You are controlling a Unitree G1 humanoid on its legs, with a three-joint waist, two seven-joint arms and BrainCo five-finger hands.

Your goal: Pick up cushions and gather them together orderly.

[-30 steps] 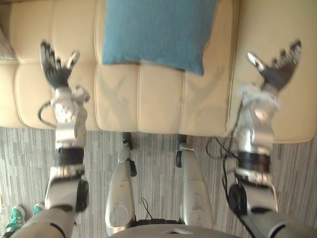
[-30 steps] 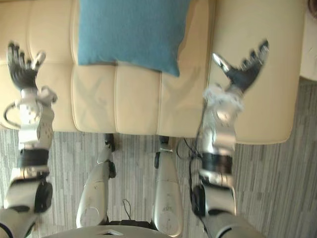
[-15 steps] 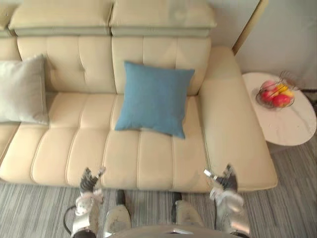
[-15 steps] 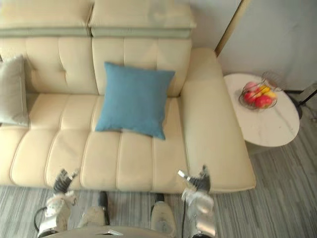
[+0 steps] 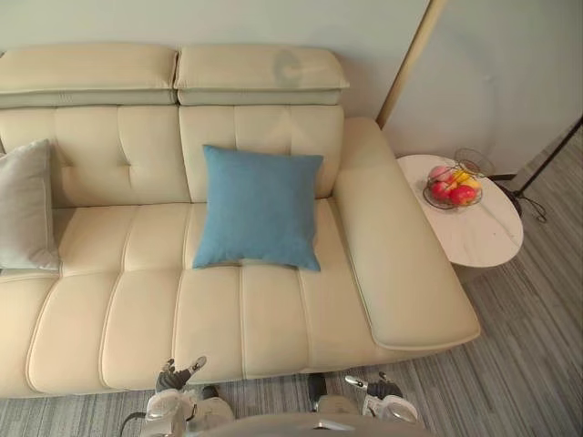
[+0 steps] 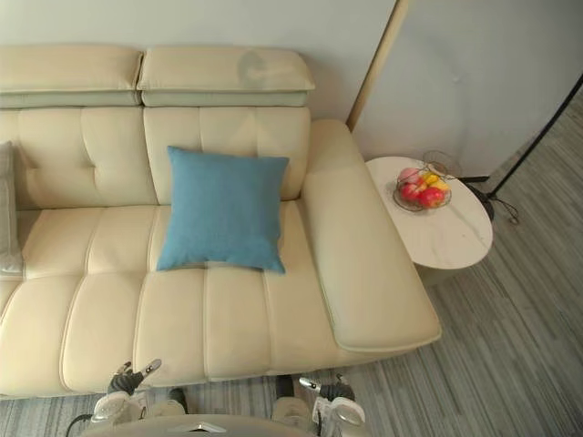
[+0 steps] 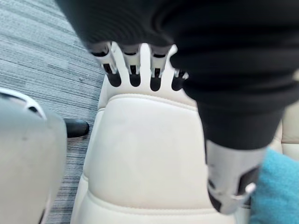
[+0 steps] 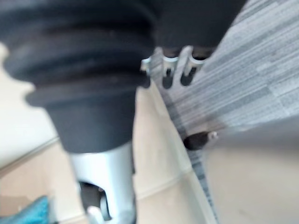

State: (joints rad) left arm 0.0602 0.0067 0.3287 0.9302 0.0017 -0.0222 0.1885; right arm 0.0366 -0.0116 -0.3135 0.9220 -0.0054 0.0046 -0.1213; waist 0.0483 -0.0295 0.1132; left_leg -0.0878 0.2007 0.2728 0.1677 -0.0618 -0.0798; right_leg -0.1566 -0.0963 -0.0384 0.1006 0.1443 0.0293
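Note:
A blue cushion (image 5: 260, 208) leans upright against the backrest near the right end of the cream sofa (image 5: 273, 319). A light grey cushion (image 5: 25, 205) leans farther left on the sofa, apart from the blue one. My left hand (image 5: 175, 375) and right hand (image 5: 372, 388) are low in front of the sofa's front edge, far from both cushions. Both are open and hold nothing. The left wrist view has straight fingers (image 7: 135, 72) over the seat, with a corner of the blue cushion (image 7: 280, 186) beyond. Straight fingers (image 8: 173, 70) appear in the right wrist view too.
A round white side table (image 5: 474, 237) with a wire bowl of fruit (image 5: 451, 185) stands by the sofa's right arm. A thin dark lamp pole (image 5: 547, 159) leans at the far right. Grey striped carpet (image 5: 528, 364) runs in front.
The camera has swung up and back, so the sofa's right part and the side table show. Both open hands now sit low by the sofa's front edge. The cushions have not moved.

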